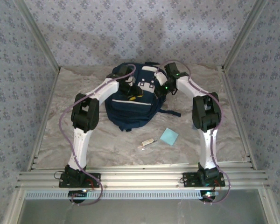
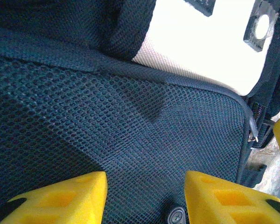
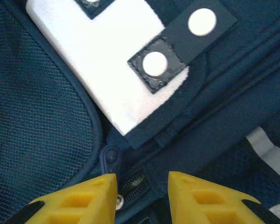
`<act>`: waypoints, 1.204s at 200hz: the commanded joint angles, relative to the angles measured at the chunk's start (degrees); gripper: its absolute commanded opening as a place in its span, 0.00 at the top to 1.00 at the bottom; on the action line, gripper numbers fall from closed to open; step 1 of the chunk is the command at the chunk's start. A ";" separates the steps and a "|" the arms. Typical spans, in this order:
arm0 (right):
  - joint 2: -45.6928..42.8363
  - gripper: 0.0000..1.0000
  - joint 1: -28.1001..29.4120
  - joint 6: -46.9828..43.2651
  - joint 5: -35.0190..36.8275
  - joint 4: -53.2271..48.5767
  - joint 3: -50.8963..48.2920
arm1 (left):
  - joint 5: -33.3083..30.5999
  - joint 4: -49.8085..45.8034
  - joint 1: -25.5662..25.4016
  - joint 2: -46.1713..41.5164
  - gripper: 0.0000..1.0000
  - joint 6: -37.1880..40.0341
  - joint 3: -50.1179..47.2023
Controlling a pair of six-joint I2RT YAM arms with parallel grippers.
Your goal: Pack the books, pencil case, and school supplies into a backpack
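Backpack [image 1: 130, 114] far-centre | left fingers [image 2: 60, 198] wide over mesh [image 2: 130, 140] | right fingers [image 3: 79, 200] narrow, empty, by zip [image 3: 133, 181]

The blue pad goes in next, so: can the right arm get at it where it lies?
Probably yes. The light-blue pad lies flat on the table, apart from the backpack and the white stick, near the right arm. The right gripper is open over the backpack's zipper, holding nothing.

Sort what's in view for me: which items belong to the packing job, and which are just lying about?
Job:
- backpack
- light-blue square pad
- small white stick item
- left gripper and right gripper, both open over the backpack

Not the job:
- marble-pattern tabletop
- aluminium frame rails
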 commanded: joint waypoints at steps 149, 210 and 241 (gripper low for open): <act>0.00 0.66 0.83 -1.07 -0.59 -3.35 0.41 | 0.00 -1.65 -0.10 -1.45 0.52 -0.15 -0.35; -3.08 0.67 -1.14 1.49 -6.80 0.82 -3.54 | -0.27 -1.63 -0.12 -1.80 0.52 -0.04 -0.90; -3.42 0.67 -1.57 1.36 -4.99 1.52 -3.80 | -0.27 -1.64 -0.10 -1.80 0.52 -0.22 -0.82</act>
